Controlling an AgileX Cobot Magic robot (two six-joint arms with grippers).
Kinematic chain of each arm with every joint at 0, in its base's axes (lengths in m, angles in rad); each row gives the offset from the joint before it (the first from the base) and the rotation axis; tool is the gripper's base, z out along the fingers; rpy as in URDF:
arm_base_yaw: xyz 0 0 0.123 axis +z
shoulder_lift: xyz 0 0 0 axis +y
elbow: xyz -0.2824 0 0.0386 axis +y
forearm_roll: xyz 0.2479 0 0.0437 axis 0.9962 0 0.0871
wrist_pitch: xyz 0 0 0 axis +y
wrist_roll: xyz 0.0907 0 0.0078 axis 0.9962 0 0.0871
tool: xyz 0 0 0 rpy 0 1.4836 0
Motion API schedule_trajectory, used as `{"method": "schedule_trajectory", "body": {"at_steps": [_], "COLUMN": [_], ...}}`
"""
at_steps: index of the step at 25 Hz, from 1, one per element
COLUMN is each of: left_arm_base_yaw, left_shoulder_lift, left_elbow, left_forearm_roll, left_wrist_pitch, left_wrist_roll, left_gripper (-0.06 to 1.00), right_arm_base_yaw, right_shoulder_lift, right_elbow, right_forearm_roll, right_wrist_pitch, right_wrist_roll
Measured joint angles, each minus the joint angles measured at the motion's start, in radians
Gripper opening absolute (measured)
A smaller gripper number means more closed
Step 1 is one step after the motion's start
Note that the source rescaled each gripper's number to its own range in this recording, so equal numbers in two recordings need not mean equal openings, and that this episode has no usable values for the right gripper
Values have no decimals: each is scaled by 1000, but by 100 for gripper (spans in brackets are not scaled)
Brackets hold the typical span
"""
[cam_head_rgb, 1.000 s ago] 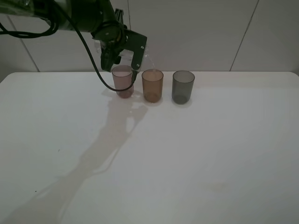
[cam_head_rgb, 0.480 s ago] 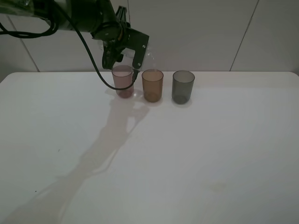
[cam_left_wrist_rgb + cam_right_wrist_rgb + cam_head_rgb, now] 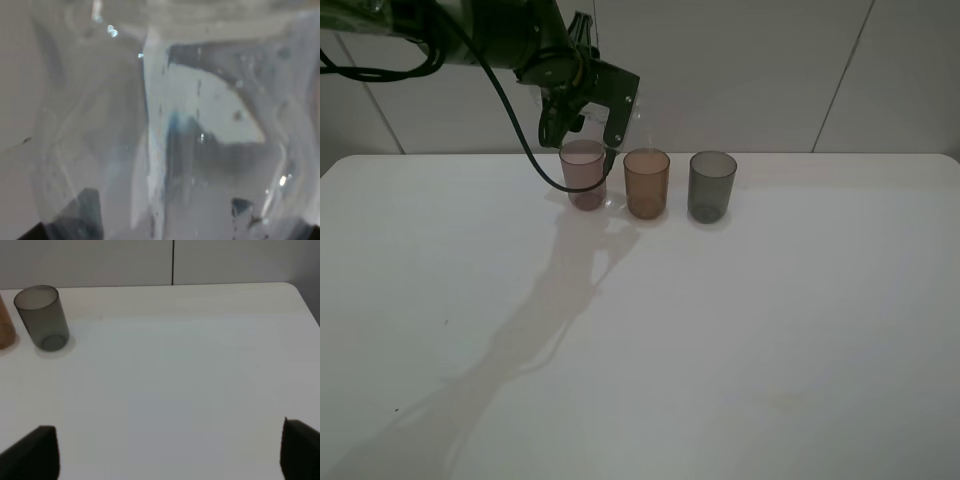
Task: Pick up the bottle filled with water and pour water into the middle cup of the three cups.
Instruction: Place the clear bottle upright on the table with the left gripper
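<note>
Tipping slightly further than a second ago, your left jaws stay clamped on the bottle (image 3: pixel 165 130), neck just beyond them above the middle cup (image 3: pixel 646 182): pouring looks under way. Mind the pinkish-mauve cup (image 3: pixel 584 172) right under those jaws; grey-green cup (image 3: pixel 711 186) well beyond. Right jaws apart, empty.

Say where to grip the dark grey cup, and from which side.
Clamp the dark grey cup across its straight side wall, about mid-height. It stands upright, with the amber cup close on its left in the high view and open table on its right, so coming in level from the right looks safest.
</note>
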Motion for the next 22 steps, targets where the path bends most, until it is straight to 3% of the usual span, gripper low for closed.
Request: {"method": "schedule_trajectory", "body": {"at_steps": [7,22], "left_arm_base_yaw": [0,0], "left_shoulder_lift": [0,0], "left_elbow": [0,0], "left_forearm_roll": [8,106], "left_wrist_pitch": [0,-2], "left_wrist_roll": [0,0], "left_gripper": [1,1], "right_arm_base_yaw": [0,0], "right_shoulder_lift": [0,0], "right_elbow": [0,0], "right_forearm_roll": [0,0], "right_wrist_pitch": [0,0], "right_wrist_roll": [0,0]}}
